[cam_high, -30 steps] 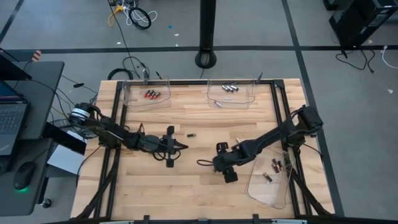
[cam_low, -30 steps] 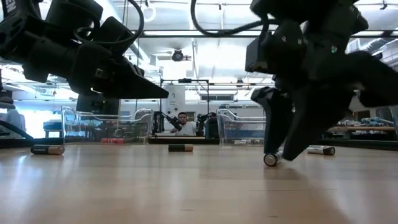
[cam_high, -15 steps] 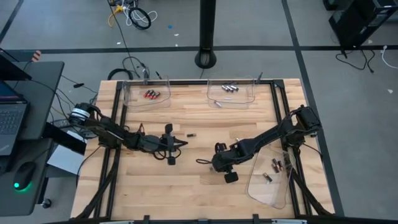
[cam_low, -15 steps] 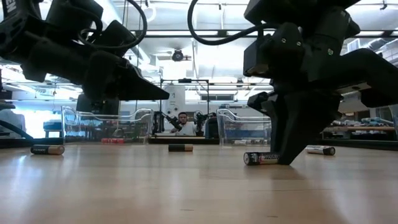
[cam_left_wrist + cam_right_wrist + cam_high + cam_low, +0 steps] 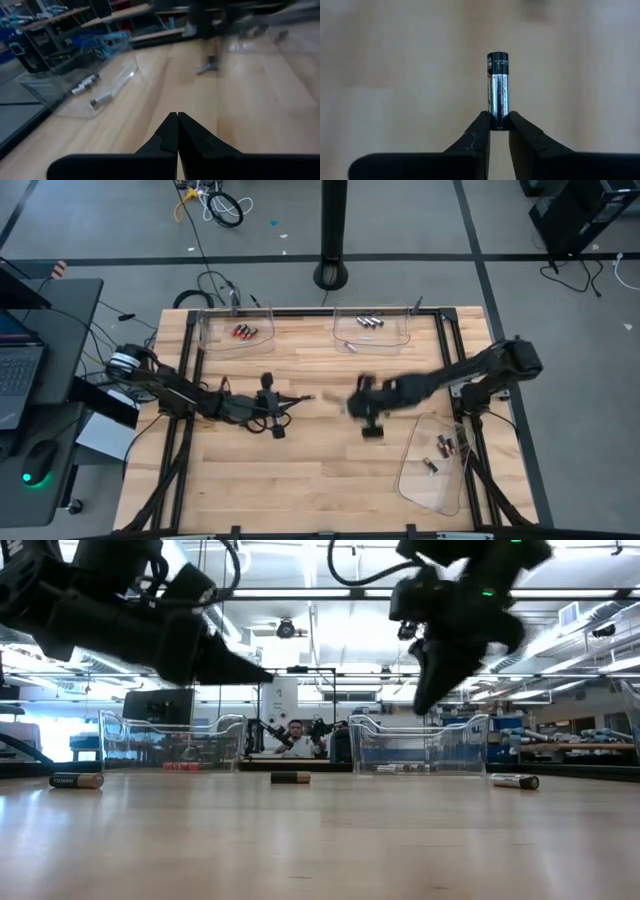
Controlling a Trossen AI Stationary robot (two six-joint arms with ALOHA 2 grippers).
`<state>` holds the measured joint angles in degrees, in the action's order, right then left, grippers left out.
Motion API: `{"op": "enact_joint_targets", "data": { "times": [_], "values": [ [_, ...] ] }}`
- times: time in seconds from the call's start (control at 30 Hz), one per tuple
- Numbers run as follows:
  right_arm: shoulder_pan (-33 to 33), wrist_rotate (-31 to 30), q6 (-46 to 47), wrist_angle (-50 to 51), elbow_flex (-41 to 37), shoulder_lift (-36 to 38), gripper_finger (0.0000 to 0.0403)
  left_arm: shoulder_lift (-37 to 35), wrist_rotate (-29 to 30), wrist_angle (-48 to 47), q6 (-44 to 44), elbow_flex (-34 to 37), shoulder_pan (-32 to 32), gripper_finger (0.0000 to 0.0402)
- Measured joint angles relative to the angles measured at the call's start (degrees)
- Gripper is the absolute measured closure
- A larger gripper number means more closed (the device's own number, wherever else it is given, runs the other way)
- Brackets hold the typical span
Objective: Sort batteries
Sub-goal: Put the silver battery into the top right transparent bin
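My right gripper [image 5: 498, 126] hangs above the table's middle [image 5: 352, 408], shut on a silver-and-black battery [image 5: 498, 85]. My left gripper [image 5: 177, 120] is shut on nothing and points level across the table at centre left [image 5: 296, 399]; a loose dark battery [image 5: 308, 396] lies on the wood just off its tip. Red batteries [image 5: 243, 332] lie in the far left clear tray [image 5: 212, 340]. Silver batteries [image 5: 368, 322] lie in the far middle tray [image 5: 385, 345], and another lies inside it at its near edge. Dark batteries [image 5: 445, 445] lie in the right tray [image 5: 430, 490]. My right gripper pinches one end of the battery [image 5: 498, 119] between its two fingertips [image 5: 482, 127]. The rest of the battery sticks out past the tips, in line with the fingers. The fingers slant downward, and the battery is lifted clear of the table.
In the low view, loose batteries lie on the wood at the left [image 5: 76, 780], middle [image 5: 290, 777] and right [image 5: 515, 781]. A person sits in the room beyond the far edge [image 5: 294, 738]. Bare wood spans the near half of the table [image 5: 300, 480].
My right gripper has shut on a battery lying on the table right of centre. It has lifted the battery clear and carried it up and toward the far edge. My left gripper has swung its tip slightly toward the far edge and stays shut.
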<state>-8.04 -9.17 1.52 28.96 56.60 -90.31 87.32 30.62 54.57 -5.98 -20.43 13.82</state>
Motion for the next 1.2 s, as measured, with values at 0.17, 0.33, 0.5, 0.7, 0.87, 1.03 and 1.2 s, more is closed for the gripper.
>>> {"op": "enact_joint_targets", "data": {
  "times": [0.17, 0.33, 0.5, 0.7, 0.87, 1.03, 1.2],
  "values": [
    [14.4, -5.2, 8.5, 10.3, 5.3, 4.1, 0.0348, -3.6, 0.0, -0.5, 0.2, 0.0, -0.7, 0.0393],
    [29.5, -3.4, 14.0, 11.1, 11.3, 2.2, 0.0348, -5.7, 0.0, -2.4, 0.4, 0.0, -1.4, 0.0393],
    [39.0, 1.9, 14.8, 11.6, 15.9, -5.3, 0.0348, -6.2, 0.0, -4.0, 1.3, 0.0, -1.4, 0.0394],
    [42.5, 3.3, 15.5, 10.7, 19.7, -14.9, 0.0348, -6.3, 0.0, -4.0, 1.5, 0.0, -1.4, 0.0394],
    [43.3, 3.3, 15.9, 9.3, 23.1, -20.6, 0.0348, -6.5, 0.0, -4.6, 1.9, 0.0, -1.4, 0.0394],
    [44.2, 5.1, 16.9, 9.1, 24.4, -24.2, 0.0348, -6.5, 0.0, -5.9, 3.1, 0.0, -1.4, 0.0394],
    [45.3, 7.1, 17.8, 8.6, 24.4, -25.2, 0.0348, -6.5, 0.0, -6.3, 3.3, 0.0, -1.4, 0.0394]
  ]
}}
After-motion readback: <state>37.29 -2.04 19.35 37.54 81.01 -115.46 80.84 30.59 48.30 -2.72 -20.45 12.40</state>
